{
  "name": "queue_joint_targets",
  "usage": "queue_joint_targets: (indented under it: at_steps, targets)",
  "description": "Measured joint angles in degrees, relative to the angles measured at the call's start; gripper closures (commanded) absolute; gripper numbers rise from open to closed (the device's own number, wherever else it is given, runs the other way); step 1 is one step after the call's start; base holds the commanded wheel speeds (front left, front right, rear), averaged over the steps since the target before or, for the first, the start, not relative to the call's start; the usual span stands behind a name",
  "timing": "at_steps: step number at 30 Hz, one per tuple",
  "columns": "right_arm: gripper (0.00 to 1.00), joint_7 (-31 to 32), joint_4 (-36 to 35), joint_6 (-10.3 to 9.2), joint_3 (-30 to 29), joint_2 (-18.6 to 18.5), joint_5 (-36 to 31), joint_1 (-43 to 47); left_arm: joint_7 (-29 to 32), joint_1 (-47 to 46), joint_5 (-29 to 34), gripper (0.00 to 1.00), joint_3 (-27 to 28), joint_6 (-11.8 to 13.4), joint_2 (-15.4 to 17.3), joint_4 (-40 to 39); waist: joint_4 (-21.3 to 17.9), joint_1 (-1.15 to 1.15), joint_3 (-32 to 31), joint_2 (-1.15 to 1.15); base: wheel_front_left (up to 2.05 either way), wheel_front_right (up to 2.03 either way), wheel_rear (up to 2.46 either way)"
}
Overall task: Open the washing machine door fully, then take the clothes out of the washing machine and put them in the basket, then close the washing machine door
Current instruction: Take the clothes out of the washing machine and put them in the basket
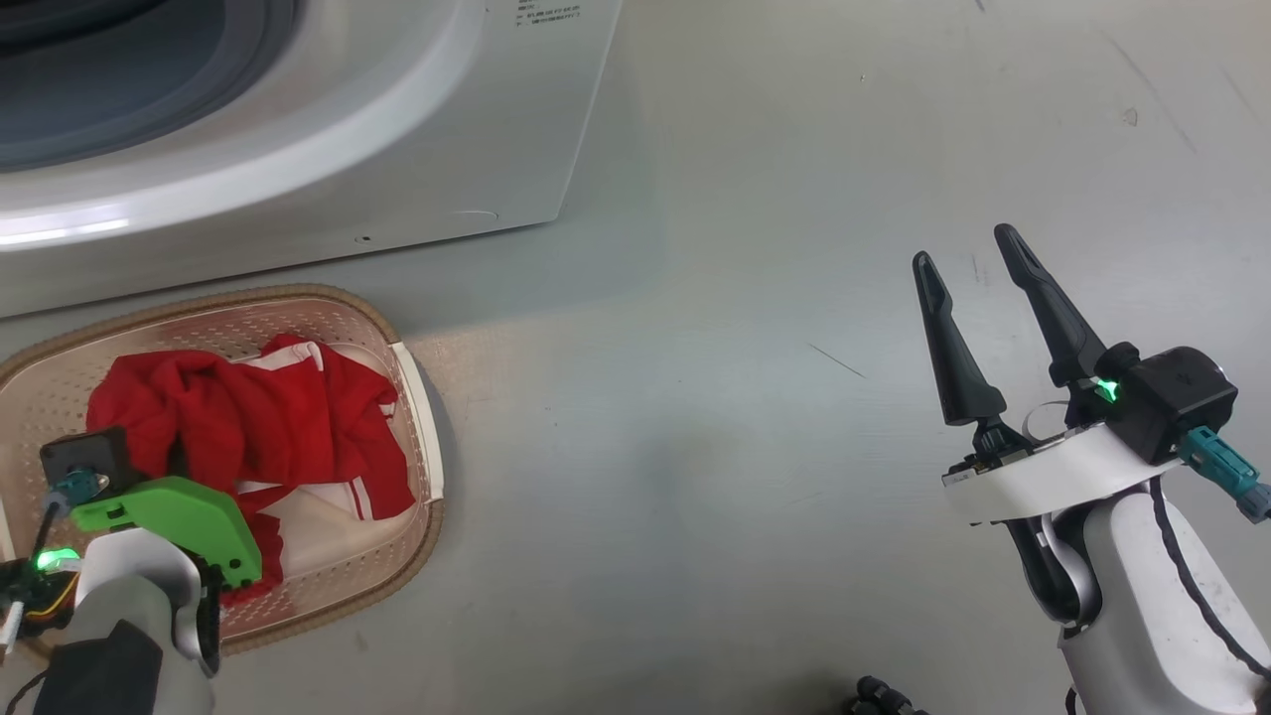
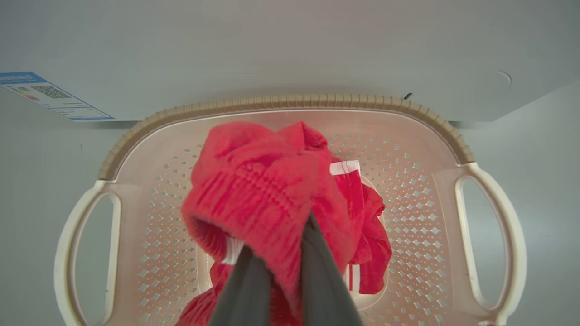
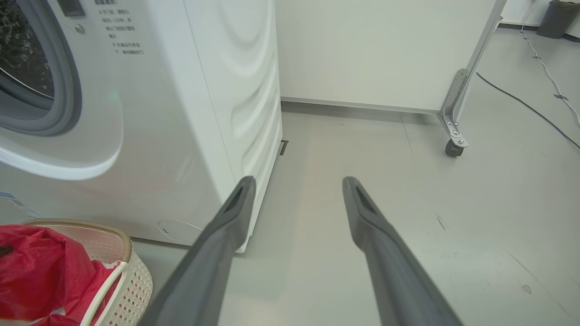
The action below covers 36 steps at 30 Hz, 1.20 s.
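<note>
panel print: short dark print lines (image 3: pixel 118 32) on the white front of the washing machine (image 3: pixel 181 113), right of the drum mouth; characters too small to read
sticker: white sticker with blue header (image 2: pixel 50 95) low on the machine front; QR-type code and small colour bars, wording unreadable
brand, numbers: none legible

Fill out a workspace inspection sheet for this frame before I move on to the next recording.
Surface: grey floor, lightly scuffed.
Job's things: basket on the floor before the washing machine; red clothes inside it.
Clutter: nothing seen.
Hands: left hand shut on the clothes above the basket; right hand open, empty, over bare floor.
Cables: black cable and white cable on the floor beyond the machine.
Surroundings: white partition, metal leg on a castor, dark bin.
</note>
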Motion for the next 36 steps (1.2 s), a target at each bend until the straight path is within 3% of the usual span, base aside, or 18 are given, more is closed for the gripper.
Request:
queue_joint_targets:
  at_steps: [9, 14, 24, 25, 26, 27, 36]
  targets:
    - [0.00, 0.0, 0.0, 0.00, 0.4, -0.1, -0.1, -0.7, 0.0, -1.7, 0.0, 1.00, -0.7, 0.0, -0.4, 5.2, 0.4, 0.00, 0.5, 0.00, 0.00, 0.00, 0.00]
    - [0.00, 0.0, 0.2, 0.01, 0.6, -0.1, -0.1, -0.8, -0.3, -3.1, 3.9, 1.00, -5.7, -1.0, -0.6, 7.0, 0.3, 0.00, 0.6, 0.00, 0.00, 0.00, 0.00]
    - [0.00, 0.0, 0.5, 0.01, 1.4, 0.0, -0.5, -1.4, -0.9, -4.8, 2.7, 1.00, -4.7, -0.7, -2.1, 11.0, -0.4, 0.00, 0.6, 0.00, 0.00, 0.00, 0.00]
    - [0.00, 0.0, 0.5, 0.01, 1.4, 0.0, -0.5, -1.4, -0.9, -4.9, 2.4, 0.83, -4.5, -0.7, -2.1, 11.4, -0.5, 0.00, 0.6, 0.00, 0.00, 0.00, 0.00]
    - [0.00, 0.0, 0.5, 0.01, 1.4, 0.1, -0.5, -1.4, -1.1, -5.1, 2.2, 0.52, -4.3, -0.7, -2.1, 11.8, -0.5, 0.00, 0.5, 0.00, 0.00, 0.00, 0.00]
    - [0.00, 0.0, 0.5, 0.01, 1.3, 0.1, -0.5, -1.4, -1.3, -5.2, 2.0, 0.00, -4.1, -0.7, -2.1, 12.1, -0.6, 0.00, 0.5, 0.00, 0.00, 0.00, 0.00]
    - [0.00, 0.0, 1.5, 0.01, 0.9, 0.6, -0.5, -1.7, -3.4, -6.1, 2.8, 0.00, -5.6, -1.0, -2.1, 14.6, -0.2, 0.00, -0.6, 0.00, 0.00, 0.00, 0.00]
